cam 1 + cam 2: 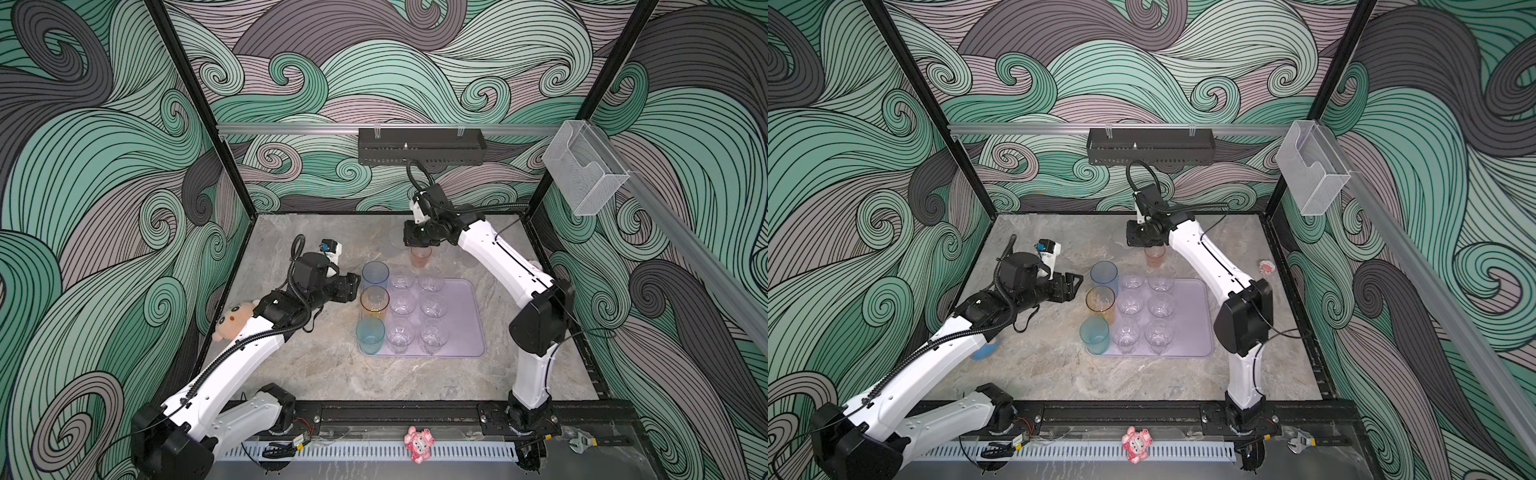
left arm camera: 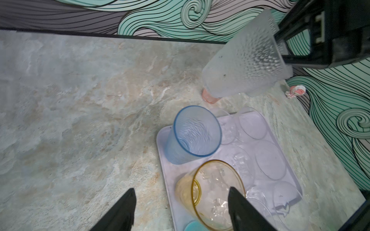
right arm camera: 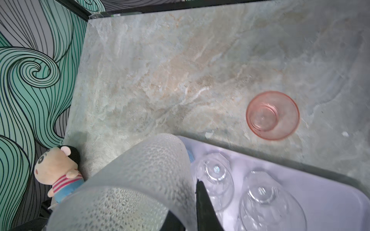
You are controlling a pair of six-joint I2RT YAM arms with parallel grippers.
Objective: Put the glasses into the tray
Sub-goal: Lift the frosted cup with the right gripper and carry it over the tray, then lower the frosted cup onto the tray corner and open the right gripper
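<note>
Glasses (image 1: pixel 402 305): assorted translucent tumblers, listed with a pale lilac tray (image 1: pixel 471 328) on a marble-patterned table (image 1: pixel 316 365). Both top views: six clear glasses (image 1: pixel 1160 307) stand in two rows inside the tray. The blue tumbler (image 1: pixel 375 273), amber tumbler (image 1: pixel 375 301) and teal tumbler (image 1: pixel 370 335) stand in line along the tray's edge nearest the left gripper (image 1: pixel 352 286). That gripper sits just beside this edge, jaws wide apart, holding nothing. The pink glass (image 1: pixel 421 257) stands on the table just beyond the tray's far edge, outside it, near the right gripper (image 1: pixel 417 240). Left wrist view: blue and amber tumblers are upright in the tray, with the left gripper's fingers (image 2: pixel 120 212) spread and empty. Beyond the tray's far edge the right gripper (image 2: pixel 281 48) pinches the rim of a frosted tumbler (image 2: pixel 246 58), carried tilted and hiding most of the pink glass. Right wrist view: the frosted tumbler fills the foreground over the tray's far corner, one finger (image 3: pixel 202 202) pressed to its wall. The pink glass is upright on the table, apart from the tray. A plush doll (image 3: pixel 58 172) sits at the table's edge, well apart from the tray.
</note>
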